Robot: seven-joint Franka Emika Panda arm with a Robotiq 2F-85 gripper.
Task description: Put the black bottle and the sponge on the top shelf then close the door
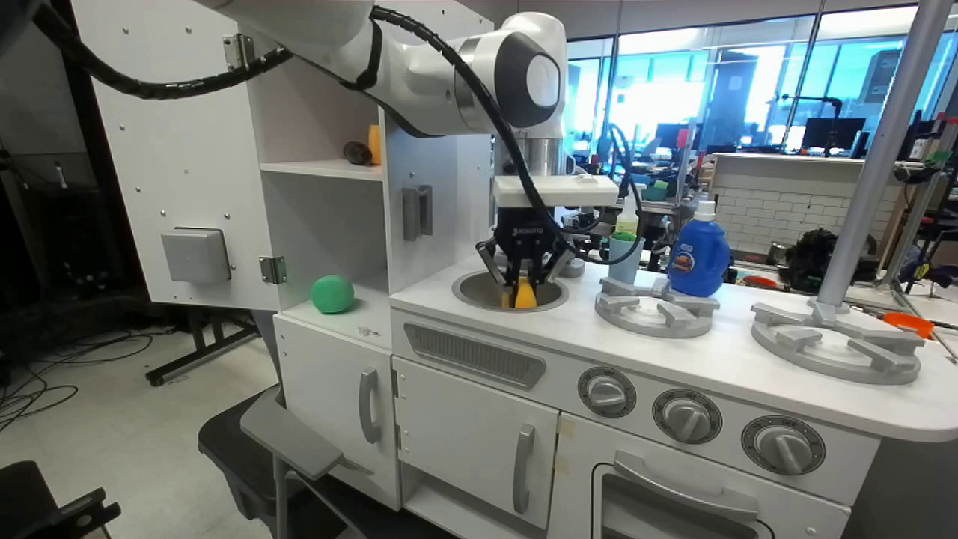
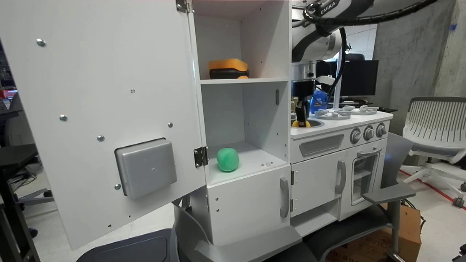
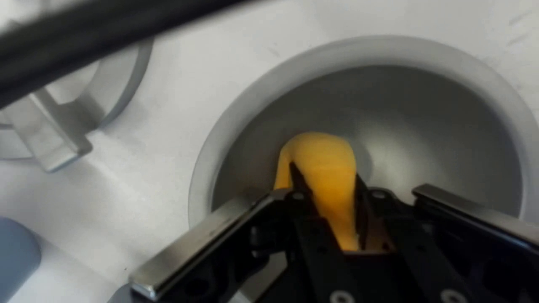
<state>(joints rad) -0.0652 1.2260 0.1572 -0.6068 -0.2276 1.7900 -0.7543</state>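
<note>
sponge (image 3: 330,181): yellow, perhaps orange lower down | pincer (image 3: 327,176): black, silver | ball (image 1: 332,294): green | door (image 2: 105,103): white

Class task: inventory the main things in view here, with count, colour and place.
Door: one, white, open on fridge
Black bottle: one, black, apparently lying on top shelf
Orange block: one, orange, top shelf
Green ball: one, green, lower shelf
Low doors: three, white, along the front
Sink: one, grey, in countertop
Sponge: one, yellow, in sink
Burner grates: two, grey, on countertop
Bottle: one, blue, white-capped, on countertop
Cup: one, pale blue, on countertop
Knobs: three, grey, below countertop
Arm: one, white, above sink
Claw: one, black, closed on sponge
</note>
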